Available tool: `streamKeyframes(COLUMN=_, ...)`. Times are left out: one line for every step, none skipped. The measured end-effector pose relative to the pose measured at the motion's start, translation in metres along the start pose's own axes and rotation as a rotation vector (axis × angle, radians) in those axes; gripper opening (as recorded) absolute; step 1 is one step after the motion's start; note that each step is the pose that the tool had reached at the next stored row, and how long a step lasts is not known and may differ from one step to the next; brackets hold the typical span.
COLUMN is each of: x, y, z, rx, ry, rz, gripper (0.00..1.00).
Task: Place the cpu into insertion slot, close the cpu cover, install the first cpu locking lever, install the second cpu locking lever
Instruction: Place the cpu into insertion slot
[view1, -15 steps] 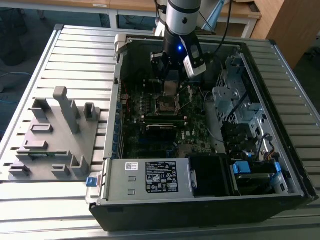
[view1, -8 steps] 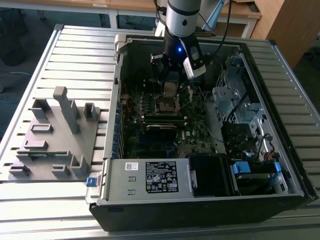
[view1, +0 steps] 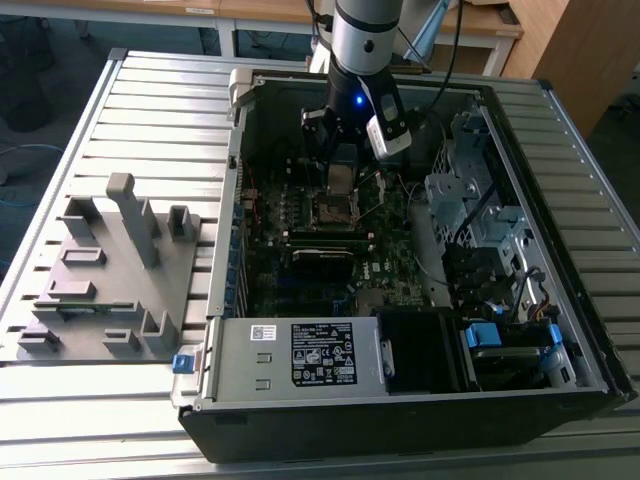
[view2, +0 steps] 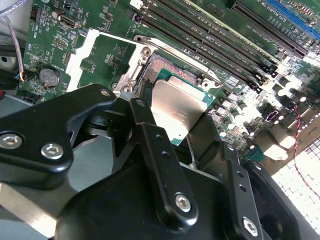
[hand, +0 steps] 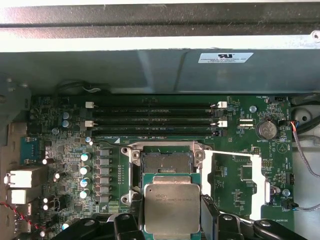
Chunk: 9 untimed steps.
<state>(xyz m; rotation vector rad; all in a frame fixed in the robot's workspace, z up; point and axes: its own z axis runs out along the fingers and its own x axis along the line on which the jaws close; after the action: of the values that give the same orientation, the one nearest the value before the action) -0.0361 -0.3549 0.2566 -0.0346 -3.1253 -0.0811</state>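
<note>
Nearest the lens in the second wrist view, the black bolted fingers (view2: 150, 137) of the gripper (view2: 176, 117) were seen closed in on two opposite edges of the cpu (view2: 177, 102), which was clamped between them. The same hold was shown in the first wrist view, where the gripper (hand: 172, 216) carried the cpu (hand: 172, 205) with its flat silvery lid turned to the camera.

In the exterior view the arm (view1: 365, 40) was reached down steeply from above into the open computer case (view1: 560, 300), the gripper (view1: 343, 172) being hung low over the middle of the circuit board (view1: 300, 300).

The case was laid on its side on a ribbed metal table (view1: 110, 420). A grey fixture (view1: 110, 270) with upright blocks was set on the table at the exterior view's left, and wooden desks (view1: 260, 10) were seen behind.

The insertion slot (hand: 166, 161) was seen as a small dark square with a silvery rim, uncovered, just beside four long memory slots (hand: 155, 120). The cpu was held just beside it, overlapping its near edge in the first wrist view; whether they touched could not be told. The cpu cover (hand: 232, 156), a thin bright frame with a large window, was folded open beside the slot, with green board showing through it and a coin battery (hand: 266, 130) near it.
</note>
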Motion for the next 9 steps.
streamKeyframes(x=0.0000, y=0.0000, z=0.0000, rx=0.0001, ry=0.0000, rz=0.000, gripper=0.54)
streamKeyframes(x=0.0000, y=0.0000, z=0.0000, rx=-0.0001, ry=0.0000, rz=0.000, gripper=0.54)
streamKeyframes(x=0.0000, y=0.0000, z=0.0000, rx=0.0000, ry=0.0000, rz=0.000, gripper=0.54)
streamKeyframes(x=0.0000, y=0.0000, z=0.0001, rx=0.0000, ry=0.0000, rz=0.000, gripper=0.54)
streamKeyframes(x=0.0000, y=0.0000, z=0.0006, rx=-0.0005, ry=-0.0002, rz=0.000, gripper=0.54)
streamKeyframes(x=0.0000, y=0.0000, z=0.0014, rx=-0.0003, ry=-0.0002, rz=0.000, gripper=0.54)
streamKeyframes(x=-0.0001, y=-0.0001, z=0.0027, rx=0.0005, ry=-0.0002, rz=0.000, gripper=0.54)
streamKeyframes(x=-0.0001, y=-0.0002, z=0.0044, rx=0.0011, ry=-0.0003, rz=0.000, gripper=0.54)
streamKeyframes(x=-0.0001, y=-0.0003, z=0.0063, rx=0.0015, ry=-0.0004, rz=0.000, gripper=0.54)
